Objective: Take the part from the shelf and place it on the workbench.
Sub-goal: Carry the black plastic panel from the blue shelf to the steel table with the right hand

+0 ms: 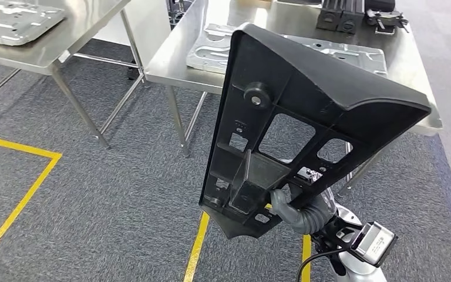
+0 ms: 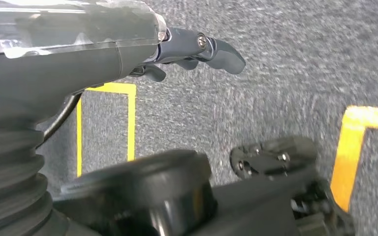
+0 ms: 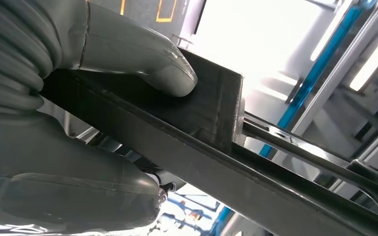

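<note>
One large black plastic part point(image 1: 282, 126) is seen in the head view, held up tilted above the carpet point(image 1: 111, 200) in front of a steel workbench point(image 1: 176, 53); its lower end is gripped by the right hand point(image 1: 293, 205), with metal plates point(image 1: 211, 53) lying on the bench behind it. From the left wrist, the left hand point(image 2: 197, 51) is shown over carpet with yellow floor tape point(image 2: 130, 118), fingers slightly curled around nothing. From the right wrist, the thumb point(image 3: 172, 73) is pressed onto a rib of the part point(image 3: 216, 113), which is clamped in that hand.
</note>
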Controlling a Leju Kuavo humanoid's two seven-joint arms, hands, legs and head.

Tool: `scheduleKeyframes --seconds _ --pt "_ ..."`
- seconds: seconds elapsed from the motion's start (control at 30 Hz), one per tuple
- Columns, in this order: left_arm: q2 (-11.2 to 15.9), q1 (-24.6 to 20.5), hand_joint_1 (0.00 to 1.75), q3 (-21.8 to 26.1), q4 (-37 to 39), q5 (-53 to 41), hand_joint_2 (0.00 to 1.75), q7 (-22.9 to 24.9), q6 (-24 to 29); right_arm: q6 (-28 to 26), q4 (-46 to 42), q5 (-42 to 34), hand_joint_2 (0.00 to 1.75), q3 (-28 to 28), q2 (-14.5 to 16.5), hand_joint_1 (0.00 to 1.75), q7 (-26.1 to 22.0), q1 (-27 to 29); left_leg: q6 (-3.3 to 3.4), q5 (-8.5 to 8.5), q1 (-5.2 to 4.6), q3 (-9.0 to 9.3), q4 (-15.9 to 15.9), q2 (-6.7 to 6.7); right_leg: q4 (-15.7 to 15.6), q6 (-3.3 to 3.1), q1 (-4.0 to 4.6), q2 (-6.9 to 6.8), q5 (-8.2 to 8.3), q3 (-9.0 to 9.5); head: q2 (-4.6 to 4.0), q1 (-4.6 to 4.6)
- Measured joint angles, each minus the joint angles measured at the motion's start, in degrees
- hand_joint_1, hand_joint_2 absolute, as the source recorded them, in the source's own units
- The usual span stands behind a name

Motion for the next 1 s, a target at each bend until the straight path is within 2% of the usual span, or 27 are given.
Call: scheduleKeyframes --seconds 0.07,0.13,0.17,0.2,0.23,0.27,0.3,0.33,0.37,0.4,0.43,0.5,0.53,0.6,0.63,0.67,0.7,0.73,0.77,0.8,0.87,0.9,0.93,1.0 --pt "0.02 -0.11 0.00 -0.01 0.00 -0.04 1.75 0.00 -0.01 0.01 -0.22 -0.03 1.75 -0.17 -0.02 1.75 -0.03 0.20 -0.59 -1.75 0.23 -0.67 2.20 -1.45 -0.27 -0.71 -0.32 1.05 0.12 0.16 0.00 0.00" --pt "0.03 -0.19 0.00 0.00 0.00 0.00 1.75 -0.05 -0.04 0.01 -0.36 -0.05 1.75 -0.21 -0.03 1.75 -0.04 0.27 -0.96 -5.46 0.43 -3.73 9.10 -3.87 -0.36 -1.18 -0.46 2.08 0.16 0.22 0.00 0.00" --pt "0.03 -0.32 0.00 0.01 0.00 0.04 1.75 -0.08 -0.05 0.02 -0.36 -0.04 1.75 -0.22 -0.03 1.75 -0.03 0.35 -1.06 -7.15 0.47 -5.72 13.21 -4.47 -0.35 -1.28 -0.41 2.62 0.15 0.22 0.00 0.00" --pt "0.03 -0.49 0.00 0.01 0.00 0.06 1.75 -0.10 -0.07 0.03 -0.36 -0.04 1.75 -0.22 -0.03 1.75 -0.02 0.44 -1.11 -7.94 0.48 -7.28 16.27 -4.72 -0.33 -1.32 -0.37 3.28 0.14 0.25 0.00 0.00" --pt "0.03 -0.64 0.00 0.01 0.00 0.07 1.75 -0.08 -0.08 0.04 -0.36 -0.03 1.75 -0.22 -0.04 1.75 -0.01 0.51 -1.09 -7.54 0.48 -7.95 17.31 -4.81 -0.31 -1.32 -0.34 3.99 0.12 0.31 0.00 0.00" --pt "0.03 -0.69 0.00 0.01 0.00 0.07 1.75 -0.05 -0.08 0.04 -0.36 -0.03 1.75 -0.22 -0.04 1.75 -0.01 0.56 -0.99 -6.01 0.49 -7.56 16.00 -4.89 -0.30 -1.29 -0.33 4.76 0.09 0.43 0.00 0.00" --pt "0.05 -0.65 0.00 0.01 0.00 0.04 1.75 0.00 -0.07 0.04 -0.37 -0.04 1.75 -0.22 -0.04 1.75 -0.01 0.57 -0.81 -3.62 0.50 -6.23 12.65 -5.28 -0.28 -1.22 -0.33 5.58 0.06 0.58 0.00 0.00" --pt "0.08 -0.50 0.00 0.01 0.00 0.00 1.75 0.07 -0.07 0.03 -0.37 -0.04 1.75 -0.22 -0.04 1.75 -0.01 0.59 -0.51 -1.32 0.53 -4.59 8.52 -6.49 -0.25 -1.10 -0.38 6.33 0.02 0.65 0.00 0.00" --pt "0.11 -0.34 0.00 0.00 0.00 -0.04 1.75 0.18 -0.06 0.03 -0.38 -0.05 1.75 -0.22 -0.04 1.75 -0.01 0.59 -0.23 0.28 0.61 -3.13 4.77 -7.90 -0.11 -0.86 -0.34 7.08 0.01 0.57 0.00 -0.01" --pt "0.15 -0.19 0.00 -0.01 0.00 -0.09 1.75 0.30 -0.06 0.03 -0.38 -0.08 1.75 -0.23 -0.04 1.75 -0.01 0.63 0.02 1.13 0.61 -2.19 2.26 -9.09 -0.02 -0.52 -0.42 7.72 0.08 0.33 0.00 -0.01" --pt "0.18 -0.09 0.00 -0.01 0.00 -0.11 1.75 0.42 -0.06 0.03 -0.38 -0.10 1.75 -0.24 -0.04 1.75 -0.01 0.71 0.25 1.22 0.57 -1.85 1.16 -9.89 0.03 -0.10 -0.51 8.31 0.21 0.01 0.00 -0.01" --pt "0.19 -0.11 0.00 -0.01 0.00 -0.15 1.75 0.59 -0.07 0.03 -0.41 -0.15 1.75 -0.33 -0.04 1.75 -0.01 0.92 0.72 1.27 0.53 -1.78 0.69 -9.17 -0.11 0.82 -0.65 9.46 0.56 -0.42 0.00 -0.01" --pt "0.17 -0.15 0.00 -0.02 0.00 -0.19 1.75 0.65 -0.10 0.03 -0.45 -0.18 1.75 -0.45 -0.04 1.75 -0.01 1.02 1.07 1.50 0.64 -1.62 0.33 -8.57 0.09 1.15 -0.59 9.20 0.44 -0.57 0.00 -0.01" --pt "0.12 -0.12 0.00 -0.03 0.00 -0.27 1.75 0.73 -0.20 0.04 -0.54 -0.27 1.75 -0.71 -0.04 1.75 0.00 0.87 1.75 1.92 0.90 -1.26 -0.43 -7.04 3.42 1.66 -0.31 6.53 -1.55 -2.15 0.00 0.00" --pt "0.11 -0.01 0.00 -0.03 0.00 -0.27 1.75 0.75 -0.25 0.04 -0.56 -0.32 1.75 -0.80 -0.04 1.75 0.02 0.80 1.93 1.96 0.80 -1.16 -0.55 -6.24 6.77 1.82 -0.23 4.64 -3.26 -3.75 0.00 0.00" --pt "0.12 0.09 0.00 -0.03 0.00 -0.26 1.75 0.74 -0.28 0.05 -0.55 -0.34 1.75 -0.83 -0.03 1.75 0.04 0.76 2.08 1.92 0.70 -1.15 -0.56 -5.46 10.63 1.99 -0.23 3.35 -5.00 -5.65 0.00 0.00" --pt "0.14 0.17 0.00 -0.02 0.00 -0.25 1.75 0.72 -0.31 0.04 -0.54 -0.35 1.75 -0.84 -0.03 1.75 0.07 0.86 2.13 1.85 0.59 -1.16 -0.51 -4.70 13.85 2.13 -0.34 2.72 -6.09 -7.26 0.00 0.00" --pt "0.16 0.21 0.00 -0.02 0.00 -0.25 1.75 0.67 -0.32 0.03 -0.54 -0.31 1.75 -0.84 -0.03 1.75 0.09 1.01 2.13 1.74 0.53 -1.14 -0.45 -3.99 15.36 2.22 -0.46 2.36 -6.18 -8.00 0.00 0.00" --pt "0.17 0.21 0.00 -0.02 0.00 -0.25 1.75 0.61 -0.28 0.01 -0.54 -0.25 1.75 -0.84 -0.03 1.75 0.10 1.13 2.04 1.60 0.50 -1.09 -0.36 -3.47 14.68 2.26 -0.56 2.14 -5.26 -7.60 0.00 0.00" --pt "0.17 0.20 0.00 -0.02 0.00 -0.25 1.75 0.57 -0.16 -0.04 -0.54 -0.18 1.75 -0.85 -0.03 1.75 0.10 1.19 1.86 1.43 0.50 -0.99 -0.24 -3.06 11.78 2.24 -0.64 1.92 -3.54 -6.02 0.00 0.00" --pt "0.16 0.12 0.00 -0.02 0.00 -0.21 1.75 0.59 0.21 -0.15 -0.55 -0.09 1.75 -0.88 -0.03 1.75 0.11 1.16 1.33 1.02 0.36 -0.85 0.03 -2.60 3.91 1.86 -0.56 1.19 -0.59 -1.68 0.00 0.00" --pt "0.16 0.05 0.00 -0.02 0.00 -0.14 1.75 0.68 0.40 -0.22 -0.55 -0.09 1.75 -0.91 -0.02 1.75 0.12 1.10 1.06 0.82 0.26 -0.84 0.12 -2.41 1.31 1.49 -0.42 0.94 0.02 -0.28 0.00 0.00" --pt "0.16 -0.02 0.00 -0.02 0.00 -0.05 1.75 0.79 0.56 -0.27 -0.55 -0.10 1.75 -0.94 -0.01 1.75 0.14 1.00 0.78 0.67 0.15 -0.82 0.18 -2.28 0.13 1.09 -0.24 0.78 0.00 0.32 0.00 0.00" --pt "0.16 -0.15 0.00 -0.01 -0.01 0.16 1.75 1.04 0.81 -0.32 -0.54 -0.16 1.75 -1.04 -0.01 1.75 0.23 0.76 0.15 0.36 0.10 -0.63 0.04 -2.10 -0.07 0.25 -0.08 1.02 -0.33 0.32 0.00 0.00"
